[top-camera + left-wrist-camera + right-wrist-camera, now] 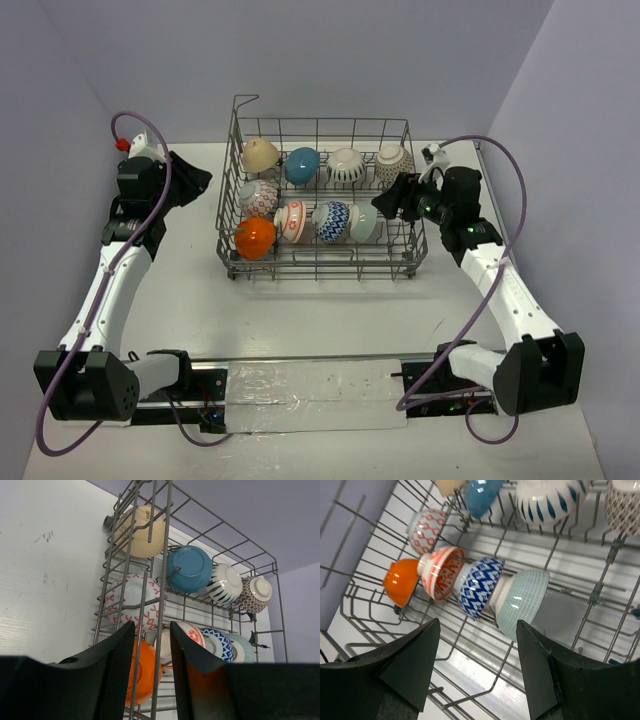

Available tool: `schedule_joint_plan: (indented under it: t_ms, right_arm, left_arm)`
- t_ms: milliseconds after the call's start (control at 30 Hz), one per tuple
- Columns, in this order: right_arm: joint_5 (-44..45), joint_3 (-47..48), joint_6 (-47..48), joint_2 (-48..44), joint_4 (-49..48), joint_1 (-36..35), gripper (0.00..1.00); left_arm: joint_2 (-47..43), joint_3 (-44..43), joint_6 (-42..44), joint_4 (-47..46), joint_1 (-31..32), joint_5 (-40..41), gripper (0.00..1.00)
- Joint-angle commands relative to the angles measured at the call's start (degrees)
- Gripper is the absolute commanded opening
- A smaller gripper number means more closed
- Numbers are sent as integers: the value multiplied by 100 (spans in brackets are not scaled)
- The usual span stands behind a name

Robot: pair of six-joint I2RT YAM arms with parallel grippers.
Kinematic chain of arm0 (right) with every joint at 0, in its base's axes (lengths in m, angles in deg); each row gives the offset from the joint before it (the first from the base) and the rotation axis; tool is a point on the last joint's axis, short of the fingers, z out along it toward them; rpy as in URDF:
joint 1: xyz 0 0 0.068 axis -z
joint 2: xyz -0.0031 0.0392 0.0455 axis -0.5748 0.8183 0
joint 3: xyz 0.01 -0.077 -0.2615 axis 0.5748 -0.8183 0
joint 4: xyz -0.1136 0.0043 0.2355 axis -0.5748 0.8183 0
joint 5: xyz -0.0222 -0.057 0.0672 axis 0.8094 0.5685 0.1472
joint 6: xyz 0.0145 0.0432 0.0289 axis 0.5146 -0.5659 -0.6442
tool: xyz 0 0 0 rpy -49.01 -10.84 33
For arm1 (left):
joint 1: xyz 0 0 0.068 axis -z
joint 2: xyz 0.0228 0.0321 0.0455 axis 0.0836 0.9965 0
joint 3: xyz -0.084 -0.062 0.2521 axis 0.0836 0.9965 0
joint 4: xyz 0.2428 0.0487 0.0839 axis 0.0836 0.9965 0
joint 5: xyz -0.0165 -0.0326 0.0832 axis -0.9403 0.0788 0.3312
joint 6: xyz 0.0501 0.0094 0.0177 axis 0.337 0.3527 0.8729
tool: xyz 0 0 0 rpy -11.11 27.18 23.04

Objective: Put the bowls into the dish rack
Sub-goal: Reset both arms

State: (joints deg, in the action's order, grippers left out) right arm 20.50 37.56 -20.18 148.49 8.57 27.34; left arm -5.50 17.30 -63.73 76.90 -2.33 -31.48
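Across the white counter point(320, 320), toward its far side, stands the dish rack point(320, 268), one grey wire basket with tall mesh walls. Two arms rise from the near edge: the left arm point(110, 280) reaches up beside the rack's left wall, and the right arm point(510, 290) reaches to its right wall.

All the bowls sit inside the rack, tipped on their sides among the tines; nine in total. Four line the back row: one tan bowl point(260, 155), one teal-blue bowl point(302, 165), one white striped bowl point(347, 165) and one brown-patterned bowl point(393, 163). One white bowl with a red lattice point(258, 197) sits alone at the left, between the rows. Four fill the front row, nested close together: one plain orange bowl point(254, 238), one orange-red patterned bowl point(292, 221), one blue-white zigzag bowl point(331, 221) and one pale green bowl point(364, 221).

The left fingers point(117, 670) stand a narrow way apart, just outside the rack's left wall, holding nothing. The right fingers point(412, 660) are spread wide above the rack's right end, near the pale green bowl, and grip nothing.
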Motion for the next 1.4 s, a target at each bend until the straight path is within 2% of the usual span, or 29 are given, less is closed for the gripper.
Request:
schedule_joint_plan:
  t_ms: [0, 300, 667, 900, 967, 1133, 1367]
  right_arm:
    - [143, 402, 148, -411, 160, -69, 70]
    - [556, 227, 210, -983, 363, -122, 70]
    - [1910, -739, -45, -2274, 600, -139, 71]
    - [2490, -696, -89, -2767, 1400, -183, 73]
    - [2674, -714, -115, -2724, 1514, -436, 74]
    - [3885, -723, -212, -2416, 1681, -1289, 77]
    - [4582, -687, -230, -2354, 1822, -2055, 82]
  left_arm:
    - [21, -20, 76, -135, 70, -67, 40]
    - [92, -73, 155, -74, 299, 3, 40]
    - [-356, -64, 199, -127, 439, -85, 40]
    - [-567, -47, 94, -179, 457, -287, 40]
    - [-585, -55, 94, -162, 457, -279, 40]
    - [-576, -64, 120, -136, 466, -217, 40]
    - [-568, -64, 129, -135, 492, -182, 40]
